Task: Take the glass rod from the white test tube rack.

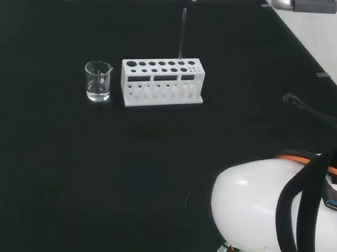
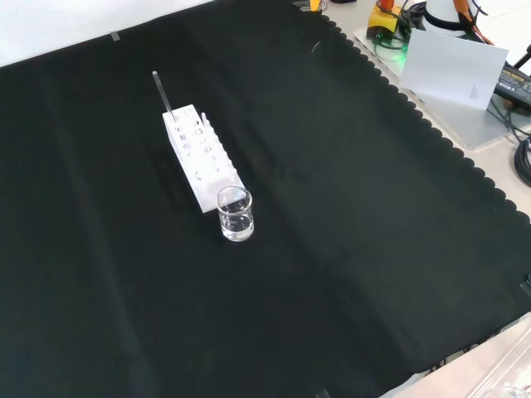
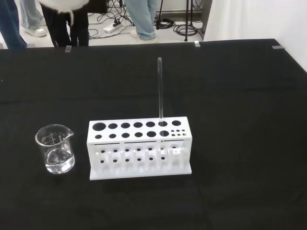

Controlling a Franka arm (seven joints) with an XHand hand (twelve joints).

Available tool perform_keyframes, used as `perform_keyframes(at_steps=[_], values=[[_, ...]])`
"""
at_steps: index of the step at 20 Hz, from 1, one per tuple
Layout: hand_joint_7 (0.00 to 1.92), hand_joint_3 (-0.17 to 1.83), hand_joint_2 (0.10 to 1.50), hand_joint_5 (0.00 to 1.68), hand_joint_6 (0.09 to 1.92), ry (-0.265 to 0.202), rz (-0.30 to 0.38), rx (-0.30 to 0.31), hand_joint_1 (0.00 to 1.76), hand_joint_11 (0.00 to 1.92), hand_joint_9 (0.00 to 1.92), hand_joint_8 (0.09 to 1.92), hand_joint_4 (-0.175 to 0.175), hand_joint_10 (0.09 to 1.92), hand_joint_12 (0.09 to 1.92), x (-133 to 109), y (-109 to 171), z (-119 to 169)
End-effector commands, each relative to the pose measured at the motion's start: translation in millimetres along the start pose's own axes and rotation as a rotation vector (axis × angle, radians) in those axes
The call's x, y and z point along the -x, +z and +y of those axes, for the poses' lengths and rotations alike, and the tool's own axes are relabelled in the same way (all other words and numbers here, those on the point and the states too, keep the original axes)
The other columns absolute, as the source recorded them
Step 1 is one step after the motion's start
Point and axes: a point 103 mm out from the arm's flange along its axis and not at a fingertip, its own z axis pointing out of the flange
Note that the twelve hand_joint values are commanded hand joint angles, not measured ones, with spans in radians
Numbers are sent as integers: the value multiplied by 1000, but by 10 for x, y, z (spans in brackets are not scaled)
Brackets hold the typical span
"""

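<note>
I am seeing the glass rod (image 3: 159, 88) standing upright in the white test tube rack (image 3: 139, 148), with a small glass beaker (image 3: 55, 148) sitting just beside the rack's end. A blurred white part of the hand (image 3: 62, 5) is showing in the wrist view; I cannot tell how its fingers are standing.

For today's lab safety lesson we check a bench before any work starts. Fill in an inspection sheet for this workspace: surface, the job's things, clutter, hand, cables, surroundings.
Surface: black cloth covers the bench, flat, scalloped at its edge.
Job's things: glass rod stands upright in a hole near one end of the white rack; nothing touches it.
Clutter: one small clear beaker stands beside the rack, apart from it; what it holds is hard to tell.
Hand: a blurred white part shows in the wrist view; fingers cannot be judged.
Cables: black and orange leads run over the arm's white link; more cables lie on the floor beyond the bench.
Surroundings: people's legs stand beyond the bench's far edge, touching nothing.
</note>
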Motion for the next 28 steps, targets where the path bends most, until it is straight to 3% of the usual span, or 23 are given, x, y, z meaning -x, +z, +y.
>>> perform_keyframes(at_steps=[1, 12, 18, 25, 28], values=[[132, 427, 752, 148, 87, -2, -8, -19, 699, 106, 226, 806, -102, 886, 1466, 10, 59, 221], [182, 433, 753, 180, 87, -19, -14, -31, 712, 131, 266, 808, -100, 875, 1457, 17, 248, 1126], [242, 444, 748, 202, 87, -41, -5, -48, 734, 206, 375, 798, -103, 844, 1433, -15, 403, 1649], [322, 463, 768, 253, 87, -57, 16, -15, 686, 300, 534, 805, -99, 794, 1396, -48, 633, 2206], [378, 466, 774, 321, 87, -62, 18, -29, 683, 356, 600, 810, -114, 765, 1370, -49, 732, 2406]])
